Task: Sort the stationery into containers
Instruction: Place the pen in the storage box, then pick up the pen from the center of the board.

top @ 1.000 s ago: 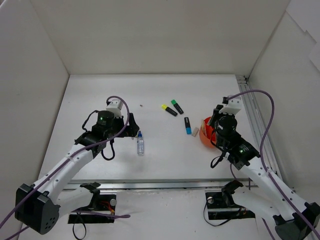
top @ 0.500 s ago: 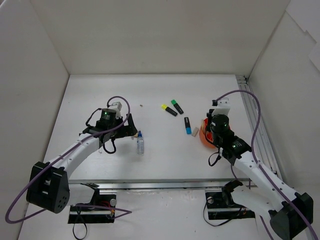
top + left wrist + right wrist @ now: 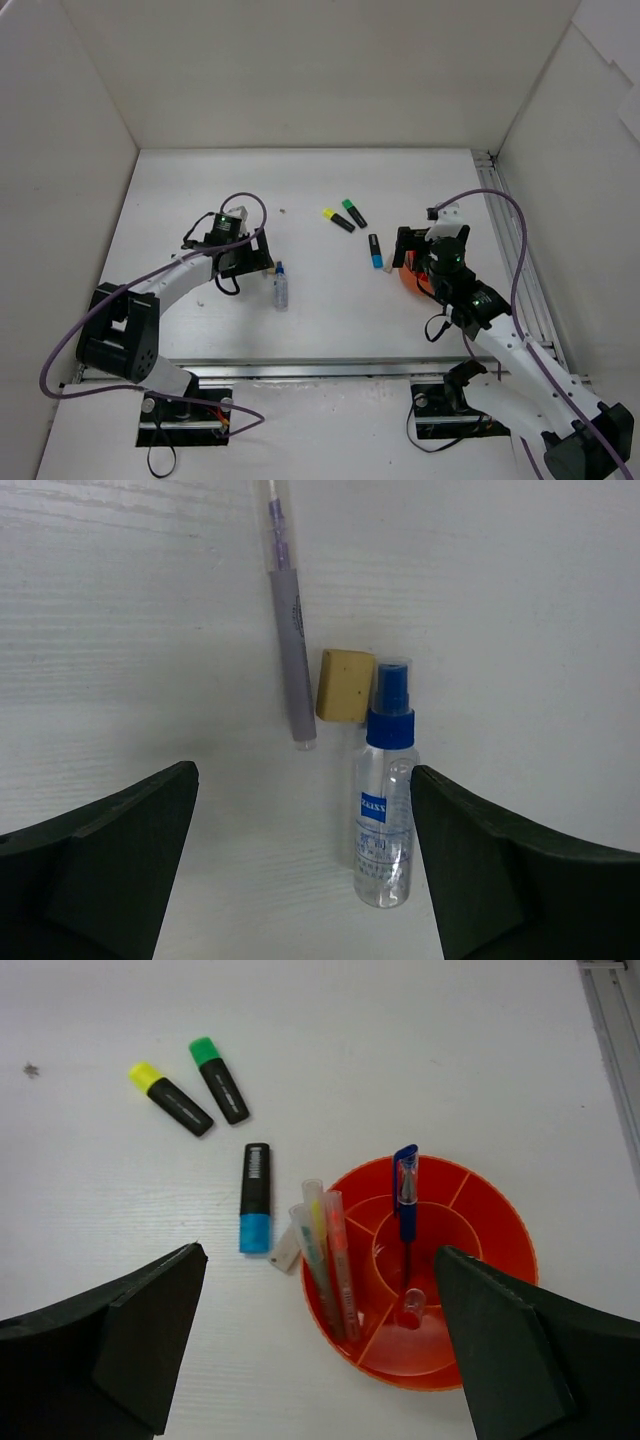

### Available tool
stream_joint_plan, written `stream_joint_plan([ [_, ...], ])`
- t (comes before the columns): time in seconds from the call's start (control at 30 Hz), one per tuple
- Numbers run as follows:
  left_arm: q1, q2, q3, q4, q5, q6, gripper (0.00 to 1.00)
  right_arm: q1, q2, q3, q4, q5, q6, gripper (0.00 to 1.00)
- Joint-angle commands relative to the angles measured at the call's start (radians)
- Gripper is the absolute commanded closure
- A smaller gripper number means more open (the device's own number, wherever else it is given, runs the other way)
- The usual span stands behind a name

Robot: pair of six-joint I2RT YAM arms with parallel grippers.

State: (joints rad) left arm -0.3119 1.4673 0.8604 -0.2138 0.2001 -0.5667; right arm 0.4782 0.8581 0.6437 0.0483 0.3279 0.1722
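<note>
- Hovering left gripper (image 3: 302,810), jaws wide apart, empty.
- Clear bottle (image 3: 385,820) lying below it; tan eraser (image 3: 345,685) and pale pen (image 3: 290,630) beside its cap.
- Yellow highlighter (image 3: 172,1100), green highlighter (image 3: 220,1080) and blue highlighter (image 3: 255,1198), left of pot.
- Orange pot (image 3: 480,1200), pens inside.
- Right gripper (image 3: 320,1255) above pot, spread, empty.

Top view: the right arm's wrist (image 3: 440,262) covers most of the orange pot (image 3: 405,275), leaving only a sliver of rim visible on the wrist's left side. Left wrist view: the thin pen (image 3: 287,630) is cut off by the top edge, and the small print on the clear bottle (image 3: 384,810) is unreadable. In both wrist views the left jaws and right jaws run off the bottom edge. The dark speck (image 3: 32,1069) is too small to identify.
</note>
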Motion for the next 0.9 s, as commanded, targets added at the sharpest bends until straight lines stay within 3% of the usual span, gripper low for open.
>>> stream_joint_plan([
  [0.0, 0.01, 0.027, 0.086, 0.025, -0.039, -0.044, 0.19, -0.004, -0.044, 0.04, 0.035, -0.075, 0.019, 0.02],
  [0.23, 0.01, 0.129, 0.21, -0.091, -0.18, -0.148, 0.42, -0.003, -0.06, 0.057, 0.015, -0.099, 0.035, 0.02],
  [0.53, -0.056, 0.278, 0.362, -0.208, -0.307, -0.151, 0.42, -0.004, -0.019, 0.07, 0.012, -0.102, 0.03, 0.02],
  [0.87, -0.079, 0.373, 0.424, -0.3, -0.367, -0.205, 0.59, -0.004, -0.05, 0.048, -0.002, -0.075, 0.024, 0.02],
])
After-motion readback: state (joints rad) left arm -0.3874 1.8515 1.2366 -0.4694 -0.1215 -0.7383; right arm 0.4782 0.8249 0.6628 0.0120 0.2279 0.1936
